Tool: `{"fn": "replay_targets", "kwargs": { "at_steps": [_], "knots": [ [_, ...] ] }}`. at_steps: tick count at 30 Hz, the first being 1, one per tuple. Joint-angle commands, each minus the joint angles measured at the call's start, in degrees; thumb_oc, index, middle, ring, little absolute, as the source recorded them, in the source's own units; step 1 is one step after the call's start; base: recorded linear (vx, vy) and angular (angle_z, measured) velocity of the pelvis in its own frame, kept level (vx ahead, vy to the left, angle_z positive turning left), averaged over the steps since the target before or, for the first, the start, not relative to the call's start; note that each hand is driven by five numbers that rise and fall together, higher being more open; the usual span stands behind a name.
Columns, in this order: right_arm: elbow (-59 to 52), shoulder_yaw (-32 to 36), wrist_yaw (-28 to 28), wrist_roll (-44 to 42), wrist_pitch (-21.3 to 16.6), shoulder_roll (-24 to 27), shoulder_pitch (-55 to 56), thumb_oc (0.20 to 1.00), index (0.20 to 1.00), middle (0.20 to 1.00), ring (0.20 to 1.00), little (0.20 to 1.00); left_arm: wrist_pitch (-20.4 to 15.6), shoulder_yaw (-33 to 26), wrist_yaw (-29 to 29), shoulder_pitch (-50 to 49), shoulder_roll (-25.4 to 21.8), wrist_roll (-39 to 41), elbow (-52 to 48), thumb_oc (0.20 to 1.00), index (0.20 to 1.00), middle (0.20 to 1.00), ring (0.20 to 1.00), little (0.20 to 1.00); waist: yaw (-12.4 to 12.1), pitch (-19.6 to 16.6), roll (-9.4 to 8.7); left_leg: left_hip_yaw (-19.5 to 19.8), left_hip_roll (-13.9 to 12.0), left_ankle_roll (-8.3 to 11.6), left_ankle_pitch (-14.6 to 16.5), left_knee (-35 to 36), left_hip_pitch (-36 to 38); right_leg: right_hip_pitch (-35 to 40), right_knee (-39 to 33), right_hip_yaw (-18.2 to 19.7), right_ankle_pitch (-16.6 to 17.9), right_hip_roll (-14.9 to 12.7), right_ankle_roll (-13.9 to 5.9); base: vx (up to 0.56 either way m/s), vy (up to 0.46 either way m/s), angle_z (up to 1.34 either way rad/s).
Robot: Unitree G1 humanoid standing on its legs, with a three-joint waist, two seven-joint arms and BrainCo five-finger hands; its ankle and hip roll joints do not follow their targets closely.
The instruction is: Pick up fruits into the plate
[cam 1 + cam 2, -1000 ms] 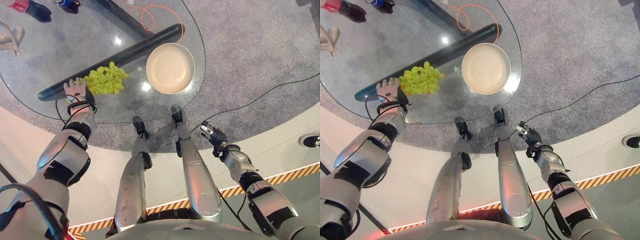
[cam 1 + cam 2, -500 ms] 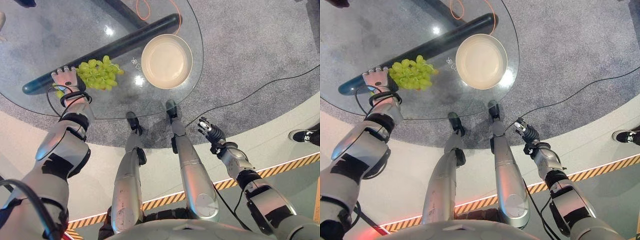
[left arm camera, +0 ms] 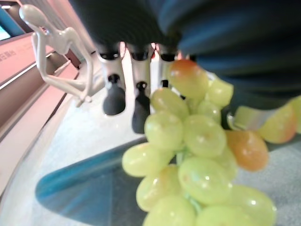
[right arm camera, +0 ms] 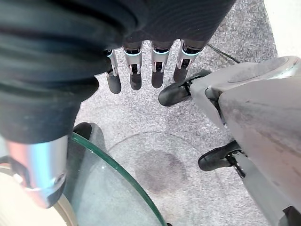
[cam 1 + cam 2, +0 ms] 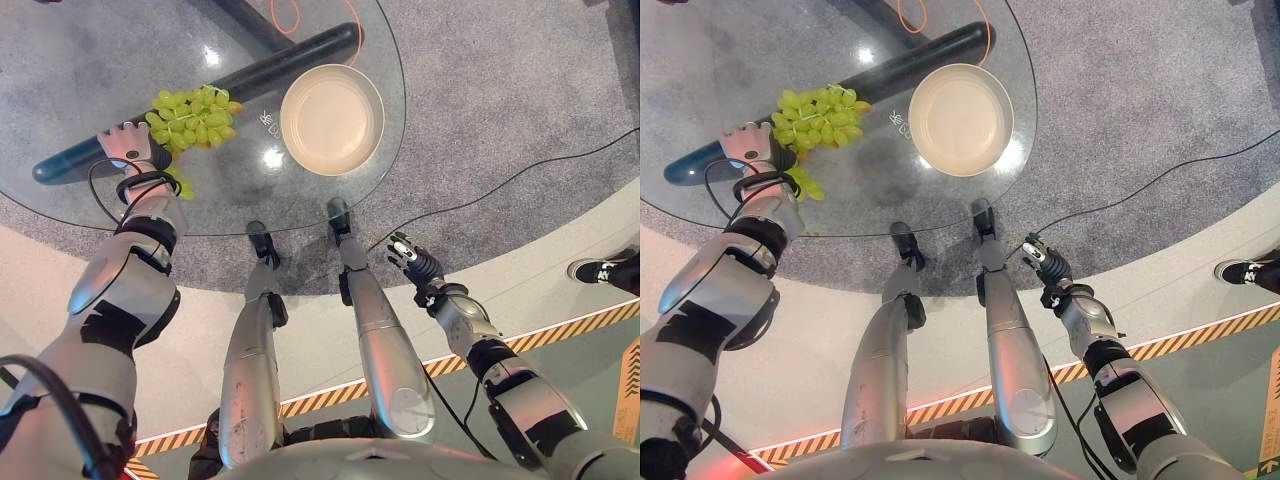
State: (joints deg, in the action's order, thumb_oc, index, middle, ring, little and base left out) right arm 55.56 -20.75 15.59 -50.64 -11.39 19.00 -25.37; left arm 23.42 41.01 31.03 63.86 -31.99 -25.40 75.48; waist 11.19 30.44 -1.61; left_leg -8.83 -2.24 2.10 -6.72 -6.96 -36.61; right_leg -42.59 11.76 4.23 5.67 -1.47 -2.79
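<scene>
green grapes [image 5: 190,114] bunch, beside empty cream plate [image 5: 332,119]

Head stereo pair: I look steeply down from above; both eyes, set slightly apart, share the round glass table [image 5: 60,215], cream round plate [image 5: 332,105] and bunch of green grapes [image 5: 190,118].
Left wrist camera: I sit very close, facing along the left hand [image 3: 124,89], sharing the grapes.
Right wrist camera: I face past the right hand [image 4: 146,66] to grey carpet [image 4: 155,127], sharing the table's edge.

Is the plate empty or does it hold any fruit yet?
Empty. The plate shows a bare cream inside on the glass table; the green grapes are beside it at the left robot hand.
</scene>
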Motion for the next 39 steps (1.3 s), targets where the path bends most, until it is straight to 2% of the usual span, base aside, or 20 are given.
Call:
{"fn": "replay_targets", "kwargs": {
  "at_steps": [1,9,20,28,32,39],
  "knots": [
    [-1.89,-0.68,1.48,-0.93,-1.07,-0.73,2.67,1.0,1.0,1.0,1.0,1.0,-0.61,-0.81,0.54,-0.34,-0.95,-1.49,2.29,0.2,0.2,0.2,0.2,0.2,-0.8,-0.65,-0.66,5.77,2.04,0.28,6.23,-4.44,-0.2,-0.35,5.67,-1.35,-5.49,4.44,0.3,0.0,0.0,0.0],
    [-1.91,-0.6,1.69,-0.61,-0.82,-0.43,3.24,1.0,1.0,1.0,1.0,1.0,-3.91,-0.99,1.54,-0.95,-1.63,-0.6,1.2,0.2,0.2,0.2,0.2,0.2,-1.18,-0.65,0.12,5.82,2.02,0.25,6.07,-3.74,2.31,1.67,5.93,-1.62,-5.99,4.17,0.36,0.0,0.0,0.0],
    [-3.11,1.05,1.48,0.56,-1.54,-0.27,5.66,1.0,1.0,1.0,1.0,1.0,-9.29,-2.94,2.11,-3.32,-4.42,0.2,-6.79,0.2,0.2,0.2,0.2,0.2,-2.38,-0.65,1.62,6.35,1.98,0.1,6.35,-1.51,9.17,7.98,4.75,-3.03,-6.68,2.76,0.07,0.03,-0.002,0.02],
    [-6.14,3.06,0.83,1.74,-2.87,-0.31,8.11,1.0,1.0,1.0,1.0,1.0,-10.8,-5.58,0.71,-7.1,-7.67,-2.06,-15.8,0.2,0.2,0.2,0.2,0.2,-3.33,-0.65,2.53,6.64,1.91,0.07,7.21,0.4,16.19,14.83,3.24,-4.06,-7.46,1.4,-0.33,0.05,-0.001,0.05],
    [-11.15,4.06,0.01,3.63,-4.73,0.43,9.94,1.0,1.0,1.0,1.0,1.0,-12.03,-6.6,-2.53,-9.78,-10.41,-4.92,-22.64,0.2,0.2,0.2,0.2,0.2,-3.78,-0.66,2.99,6.89,2.1,0.01,7.85,1.29,20.17,18.86,2.28,-4.42,-7.82,0.66,-0.63,0.05,0.011,0.03],
    [-22.59,6.36,-0.97,2.06,-6.98,1.54,14.1,1.0,1.0,1.0,1.0,1.0,-12.35,-8.32,-5.88,-16.56,-15.98,-8.93,-35.15,0.2,0.2,0.2,0.2,0.2,-4.73,-4.32,3.1,7.34,2.27,-0.07,9.21,2.17,24.82,24.63,0.08,-5.28,-8.46,-0.52,-0.95,0.05,-0.018,0.1]
  ]
}}
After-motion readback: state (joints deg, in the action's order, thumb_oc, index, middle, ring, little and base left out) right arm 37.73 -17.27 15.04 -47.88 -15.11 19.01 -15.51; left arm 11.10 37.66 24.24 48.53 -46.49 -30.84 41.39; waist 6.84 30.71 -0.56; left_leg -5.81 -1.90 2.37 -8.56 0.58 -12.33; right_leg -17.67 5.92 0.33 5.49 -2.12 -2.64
